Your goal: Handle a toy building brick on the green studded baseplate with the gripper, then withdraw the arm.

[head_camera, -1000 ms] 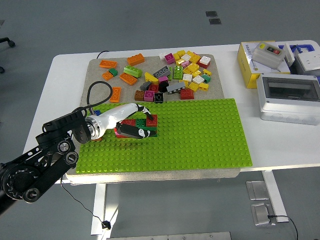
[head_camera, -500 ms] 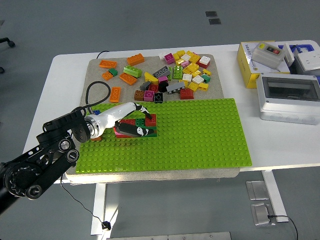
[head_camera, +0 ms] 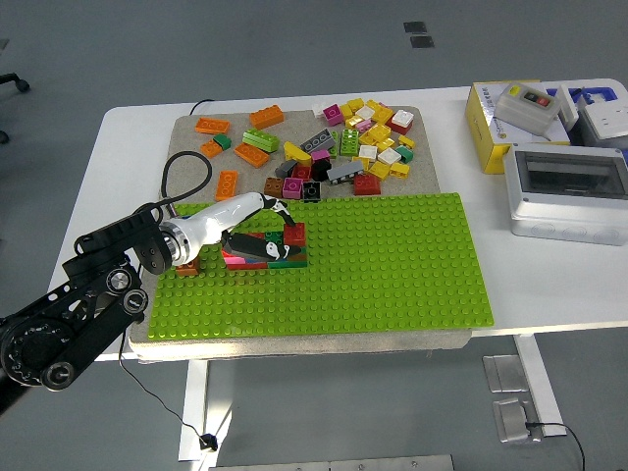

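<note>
Lying on the green studded baseplate [head_camera: 392, 255], near its left far part, the small cluster of toy bricks [head_camera: 280, 247] has its long axis running left to right, parallel to the long side of the baseplate. The cluster is low and flat: red bricks at the left and at the far right corner, a dark green brick along the near right side, and a thin pink edge at the near left. Its studs point up.

The left hand [head_camera: 263, 238] comes in from the left on a black arm with a white forearm shell. Its dark fingers [head_camera: 257, 250] lie over the top of the cluster, curled around it, and one thin finger arches over the far side and touches the red corner brick. The fingers seem open around the cluster, though their exact position is partly hidden by the hand itself.

The baseplate rests on a grey mat [head_camera: 186, 128] on the white worktop [head_camera: 128, 128]. Behind the baseplate, on the mat, a pile of loose bricks [head_camera: 353, 142] is spread, with several orange ones further to the left. At the right of the worktop stand a grey box [head_camera: 567, 196] and a yellow box [head_camera: 491, 128].
</note>
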Available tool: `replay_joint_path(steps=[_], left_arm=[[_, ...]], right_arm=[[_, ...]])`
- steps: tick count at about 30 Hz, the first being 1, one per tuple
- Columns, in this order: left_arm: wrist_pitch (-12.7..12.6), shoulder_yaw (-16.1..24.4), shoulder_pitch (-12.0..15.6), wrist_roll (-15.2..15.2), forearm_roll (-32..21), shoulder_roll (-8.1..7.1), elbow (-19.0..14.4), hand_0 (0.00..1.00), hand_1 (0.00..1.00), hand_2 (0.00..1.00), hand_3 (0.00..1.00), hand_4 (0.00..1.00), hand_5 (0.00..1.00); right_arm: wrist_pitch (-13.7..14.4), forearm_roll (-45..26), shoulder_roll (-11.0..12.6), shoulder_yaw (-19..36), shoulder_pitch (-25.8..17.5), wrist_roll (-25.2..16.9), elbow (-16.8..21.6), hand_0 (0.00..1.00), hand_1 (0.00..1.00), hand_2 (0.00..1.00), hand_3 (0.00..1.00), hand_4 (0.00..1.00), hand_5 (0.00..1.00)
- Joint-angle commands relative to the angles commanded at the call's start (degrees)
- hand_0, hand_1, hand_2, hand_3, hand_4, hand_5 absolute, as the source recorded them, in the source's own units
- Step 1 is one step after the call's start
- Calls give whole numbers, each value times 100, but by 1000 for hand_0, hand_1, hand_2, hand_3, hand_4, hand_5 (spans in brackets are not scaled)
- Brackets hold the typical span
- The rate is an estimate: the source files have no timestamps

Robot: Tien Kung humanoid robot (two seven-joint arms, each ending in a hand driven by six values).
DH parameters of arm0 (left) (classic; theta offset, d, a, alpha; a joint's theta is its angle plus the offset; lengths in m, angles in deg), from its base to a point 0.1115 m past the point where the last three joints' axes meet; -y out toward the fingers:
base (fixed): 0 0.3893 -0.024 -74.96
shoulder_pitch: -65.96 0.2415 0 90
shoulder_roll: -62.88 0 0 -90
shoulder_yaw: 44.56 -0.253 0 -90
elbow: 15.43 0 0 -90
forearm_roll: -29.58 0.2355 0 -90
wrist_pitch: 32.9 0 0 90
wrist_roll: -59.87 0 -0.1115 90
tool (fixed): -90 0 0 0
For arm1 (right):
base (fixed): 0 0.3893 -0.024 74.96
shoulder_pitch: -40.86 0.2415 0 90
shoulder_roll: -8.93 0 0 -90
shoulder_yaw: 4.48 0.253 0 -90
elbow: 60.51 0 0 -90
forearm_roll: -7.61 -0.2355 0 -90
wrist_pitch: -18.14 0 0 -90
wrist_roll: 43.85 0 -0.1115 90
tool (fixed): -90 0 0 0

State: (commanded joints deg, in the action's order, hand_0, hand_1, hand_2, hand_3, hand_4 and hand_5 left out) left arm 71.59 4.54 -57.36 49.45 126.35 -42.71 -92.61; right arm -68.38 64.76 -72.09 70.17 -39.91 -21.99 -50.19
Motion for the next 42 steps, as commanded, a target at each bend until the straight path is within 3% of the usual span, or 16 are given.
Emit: replay_joint_path(steps=[8, 11, 13, 17, 18, 23, 24, 28, 29, 30, 34, 35, 36, 41, 42], left_arm=[[-80, 237, 73, 110, -71, -63, -236, 961, 953, 920, 679, 799, 510], [-192, 466, 186, 278, -43, -112, -313, 961, 953, 920, 679, 799, 510], [-291, 633, 279, 457, -5, -152, -340, 961, 933, 904, 684, 766, 451], [-611, 1062, 625, 944, 28, -320, -476, 961, 933, 904, 684, 766, 451], [-678, 1163, 725, 1046, 24, -366, -527, 948, 886, 863, 686, 671, 338], [-1062, 1666, 1313, 1552, -91, -600, -767, 948, 886, 863, 686, 671, 338], [-1167, 1738, 1425, 1658, -141, -621, -759, 939, 880, 863, 680, 616, 310], [-1604, 2025, 1892, 2057, -223, -594, -619, 939, 880, 863, 680, 616, 310], [-1686, 2099, 1999, 2106, -210, -564, -568, 939, 880, 863, 680, 616, 310], [-1738, 2148, 2073, 2135, -191, -541, -531, 958, 941, 915, 670, 603, 303], [-1858, 2231, 2267, 2156, -89, -487, -389, 958, 941, 915, 670, 603, 303], [-1863, 2232, 2283, 2149, -68, -485, -366, 958, 941, 915, 670, 603, 303], [-1864, 2234, 2304, 2130, -31, -484, -336, 959, 938, 919, 665, 602, 297], [-1870, 2234, 2364, 2082, 44, -520, -279, 959, 938, 919, 665, 602, 297], [-1871, 2229, 2380, 2078, 54, -542, -274, 959, 942, 926, 666, 602, 292]], right_arm=[[13, -15, -1, -20, -1, -22, 0, 704, 635, 411, 736, 585, 998], [31, -41, -3, -46, -11, -43, 0, 704, 635, 411, 736, 585, 998], [46, -43, -3, -55, -17, -52, 0, 706, 635, 411, 735, 585, 998], [72, -24, -9, -74, -28, -60, 0, 706, 635, 411, 735, 585, 998], [77, -28, -13, -79, -34, -62, 0, 706, 635, 411, 735, 585, 998], [84, -60, -33, -95, -63, -78, 0, 706, 635, 411, 735, 585, 998], [77, -47, -36, -78, -67, -78, 0, 706, 635, 426, 735, 582, 998], [56, 15, -58, -27, -65, -66, 0, 706, 635, 426, 735, 582, 998], [55, 29, -67, -17, -63, -61, 0, 706, 635, 426, 735, 582, 998], [55, 36, -74, -15, -61, -56, 0, 706, 634, 433, 735, 580, 998], [39, 27, -106, -69, -48, -22, 0, 706, 634, 433, 735, 580, 998], [35, 29, -113, -79, -45, -13, 0, 706, 634, 433, 735, 580, 998], [28, 31, -125, -96, -39, 0, 0, 706, 638, 512, 739, 580, 998], [20, -41, -166, -224, -28, 23, 0, 706, 638, 512, 739, 580, 998], [17, -50, -174, -248, -26, 29, 0, 705, 639, 550, 747, 580, 998]])
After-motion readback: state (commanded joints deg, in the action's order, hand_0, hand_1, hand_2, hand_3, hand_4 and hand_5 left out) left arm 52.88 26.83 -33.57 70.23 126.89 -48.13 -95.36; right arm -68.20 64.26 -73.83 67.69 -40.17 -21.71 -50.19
